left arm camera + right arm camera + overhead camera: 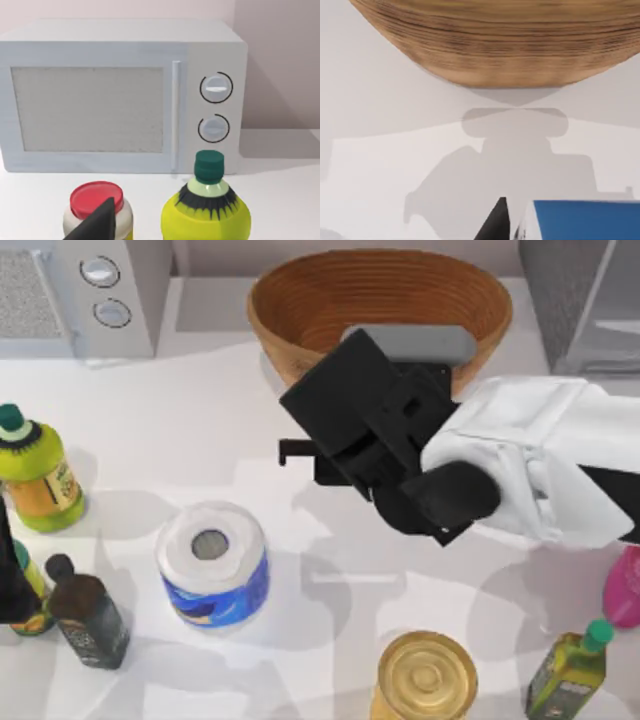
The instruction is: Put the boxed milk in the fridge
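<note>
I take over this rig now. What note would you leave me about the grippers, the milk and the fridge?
Left gripper: parked at the left edge of the table.
Right gripper: in front of the basket, with the milk in its grip.
Fridge: back right corner.
Done: milk reached.
Left: carry it to the fridge, place it inside.

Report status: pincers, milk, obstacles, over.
Right pincer above table centre, shut on boxed milk. Left pincer parked at left edge. Fridge back right; wooden bowl beside the path.
</note>
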Robot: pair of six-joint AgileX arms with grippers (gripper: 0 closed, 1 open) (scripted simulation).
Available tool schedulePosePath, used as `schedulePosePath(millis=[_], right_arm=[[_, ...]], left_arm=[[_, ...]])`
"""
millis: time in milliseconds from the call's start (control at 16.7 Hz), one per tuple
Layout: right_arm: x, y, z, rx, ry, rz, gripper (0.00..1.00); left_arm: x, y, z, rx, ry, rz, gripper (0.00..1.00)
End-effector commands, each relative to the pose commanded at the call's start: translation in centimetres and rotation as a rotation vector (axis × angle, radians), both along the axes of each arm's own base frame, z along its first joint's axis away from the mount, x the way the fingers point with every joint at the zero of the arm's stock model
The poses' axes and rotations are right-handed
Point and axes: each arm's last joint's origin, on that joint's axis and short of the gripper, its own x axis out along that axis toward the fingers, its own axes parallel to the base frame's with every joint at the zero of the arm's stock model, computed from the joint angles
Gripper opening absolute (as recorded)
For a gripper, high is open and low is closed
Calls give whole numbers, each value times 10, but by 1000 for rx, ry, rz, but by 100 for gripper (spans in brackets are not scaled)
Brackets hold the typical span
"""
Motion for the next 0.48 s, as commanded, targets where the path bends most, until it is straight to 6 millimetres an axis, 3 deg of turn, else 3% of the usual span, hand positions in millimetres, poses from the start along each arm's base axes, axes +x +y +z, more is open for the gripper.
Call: schedulePosePath(millis=[480], right_arm=[[-2,-7,4,8,-4,6,0]], left_arm=[[0,0,0,0,0,0,100]])
